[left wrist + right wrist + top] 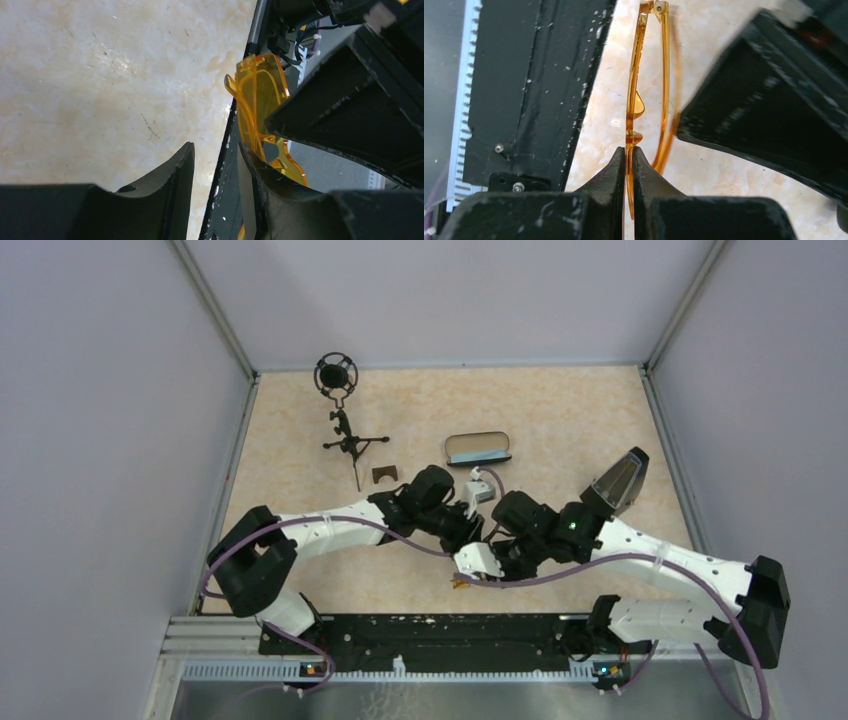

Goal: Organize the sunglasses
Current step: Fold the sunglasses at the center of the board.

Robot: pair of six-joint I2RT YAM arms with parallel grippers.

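Observation:
The orange sunglasses (630,100) are held on edge, low over the near edge of the table, beside the black rail. My right gripper (629,150) is shut on their frame near the nose bridge. In the left wrist view the amber lens (257,95) shows past my right finger (260,170). My left gripper (216,150) is open, with only table and rail between its jaws, close beside the glasses. From above, only an orange tip (460,583) shows under the two wrists. The black case (478,448) lies open farther back, with something light blue inside.
A black microphone on a small tripod (345,420) stands at the back left. A small brown piece (384,474) lies near it. A dark grey wedge (620,480) sits by the right arm. The black base rail (430,635) runs along the table's near edge.

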